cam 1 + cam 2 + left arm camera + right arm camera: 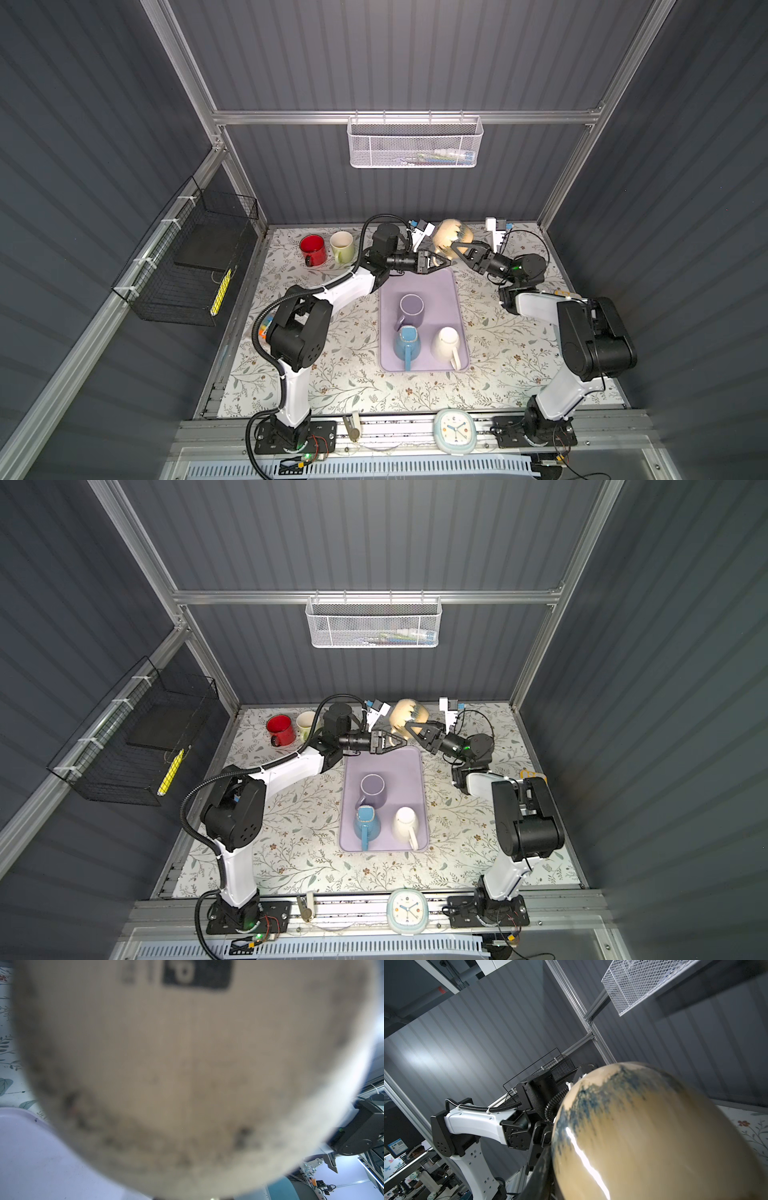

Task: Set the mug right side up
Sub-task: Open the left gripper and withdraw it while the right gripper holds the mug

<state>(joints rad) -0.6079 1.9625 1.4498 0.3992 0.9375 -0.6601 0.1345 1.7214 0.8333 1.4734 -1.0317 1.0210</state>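
A beige mug [451,235] [409,715] with blue speckles hangs on its side above the far end of the lilac tray [440,286], between both grippers. My left gripper [438,262] [395,742] is shut on its pale handle from the left. In the left wrist view the mug's flat base [187,1064] fills the picture and hides the jaws. My right gripper [457,249] [411,729] meets the mug from the right. In the right wrist view one dark finger [542,1167] lies against the glazed wall [654,1136]; the other finger is hidden.
On the tray stand a purple mug [411,309], a blue mug [406,343] and a white mug [446,343]. A red mug [312,249] and a pale green mug [342,245] sit at the back left. A clock [454,430] rests on the front rail.
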